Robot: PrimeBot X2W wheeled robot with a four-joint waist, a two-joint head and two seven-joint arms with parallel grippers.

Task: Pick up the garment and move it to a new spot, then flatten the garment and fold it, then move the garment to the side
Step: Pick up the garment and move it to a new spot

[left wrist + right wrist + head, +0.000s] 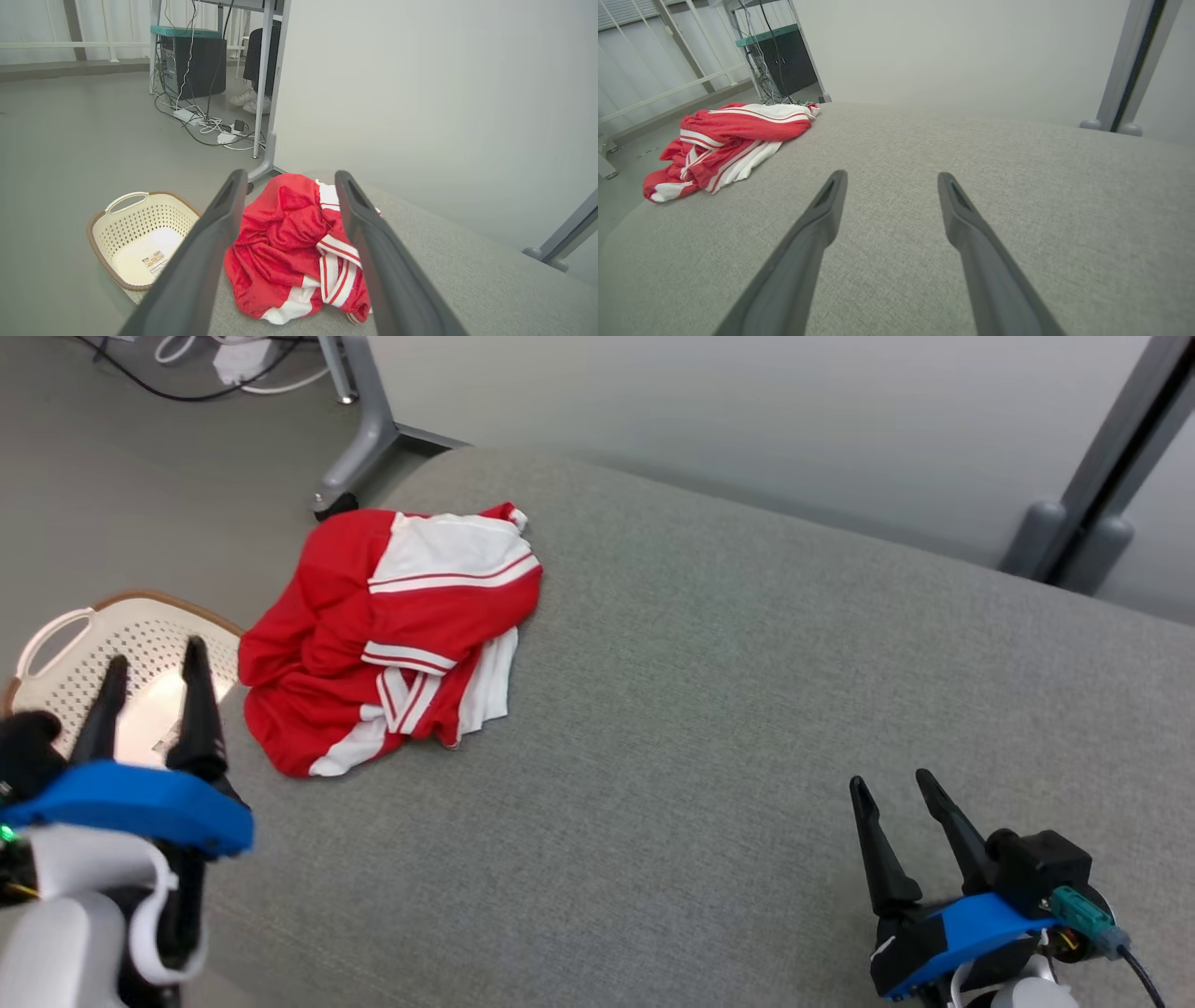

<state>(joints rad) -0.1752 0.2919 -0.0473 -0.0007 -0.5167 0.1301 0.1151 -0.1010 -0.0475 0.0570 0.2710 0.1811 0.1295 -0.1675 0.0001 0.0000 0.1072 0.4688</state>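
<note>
Spreading across most of the head view, the grey upholstered surface [709, 709] carries the garment [392, 635] near its ten o'clock edge. The garment is a crumpled red piece with white panels and white stripes, bunched in a heap, its folds overlapping. Just beside it, toward eight o'clock and lower down on the floor, stands a cream perforated basket [65, 653] with a brown rim and a loop handle.

The left gripper [156, 658] hangs above the basket, its jaws spread wide with nothing between them. The garment lies at about two o'clock from its fingertips, near but apart. In the left wrist view the heap [289, 242] shows through the gap between the two dark fingers [210, 242], beyond the tips and not touched by them.

The right gripper [892, 782] sits at five o'clock over bare grey fabric, its jaws likewise parted and empty. The garment lies well apart from it, toward ten o'clock. In the right wrist view it lies [728, 135] far off at ten o'clock from the fingers.
</note>
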